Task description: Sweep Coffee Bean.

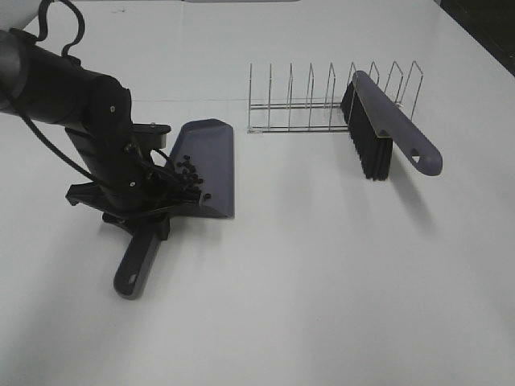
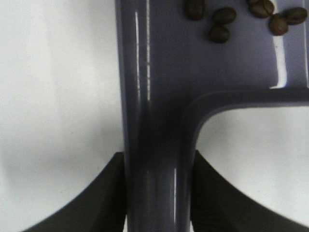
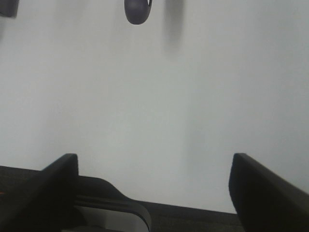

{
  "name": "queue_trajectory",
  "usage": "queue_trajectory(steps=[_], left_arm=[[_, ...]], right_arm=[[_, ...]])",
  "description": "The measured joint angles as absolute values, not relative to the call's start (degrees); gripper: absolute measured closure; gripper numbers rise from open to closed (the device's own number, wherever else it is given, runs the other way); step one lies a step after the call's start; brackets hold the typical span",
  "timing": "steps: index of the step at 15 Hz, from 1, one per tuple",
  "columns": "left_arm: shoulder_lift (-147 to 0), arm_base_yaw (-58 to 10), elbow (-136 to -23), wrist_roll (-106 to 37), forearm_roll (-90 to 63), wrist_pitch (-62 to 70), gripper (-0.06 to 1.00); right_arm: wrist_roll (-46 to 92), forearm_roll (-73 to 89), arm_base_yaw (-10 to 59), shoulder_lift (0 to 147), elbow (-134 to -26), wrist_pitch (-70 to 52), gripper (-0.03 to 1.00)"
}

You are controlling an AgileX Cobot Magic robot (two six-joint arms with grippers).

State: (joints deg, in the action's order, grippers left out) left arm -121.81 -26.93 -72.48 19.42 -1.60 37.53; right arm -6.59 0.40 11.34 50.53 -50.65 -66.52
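A dark grey dustpan (image 1: 211, 157) lies flat on the white table at the left, its handle (image 1: 138, 261) pointing toward the front edge. Several coffee beans (image 1: 187, 170) sit in a cluster inside the pan; the left wrist view shows some of these coffee beans (image 2: 223, 17) up close on the pan's floor. My left gripper (image 1: 135, 191) is shut on the dustpan handle (image 2: 157, 145), one finger (image 2: 104, 200) on each side. A grey brush (image 1: 390, 129) with black bristles leans on the wire rack. My right gripper (image 3: 154, 193) is open above bare table, outside the exterior high view.
A wire rack (image 1: 314, 100) with upright dividers stands at the back centre, carrying the brush at its right end. The rounded tip of the brush handle (image 3: 137, 12) shows in the right wrist view, well away from the fingers. The table's dark edge lies at far right.
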Motion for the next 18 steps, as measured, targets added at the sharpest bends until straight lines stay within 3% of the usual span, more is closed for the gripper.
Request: queue_trajectory(steps=[3,6,7,11,18], left_arm=[[-121.87,-27.04,-72.94,19.42,-2.52,37.70,0.59],[-121.93,-27.22,-73.17,19.42,-4.98,38.45,0.25],[-121.81,-27.33,-73.17,19.19,-4.98,39.25,0.20],[-117.17,-26.87,-73.57,17.07,-2.12,47.84,0.16],[-85.03,-22.23,-74.60,16.90,9.63,68.47,0.16]], right_arm=[[-6.59,0.69,11.34,45.15,-49.96,-67.95,0.22],[-6.59,0.69,11.34,42.74,-49.79,-69.90,0.22],[-6.59,0.69,11.34,42.51,-49.68,-69.96,0.22],[-6.59,0.63,11.34,42.51,-49.62,-69.96,0.22],[-3.67,0.46,11.34,30.60,-42.74,-70.02,0.22]])
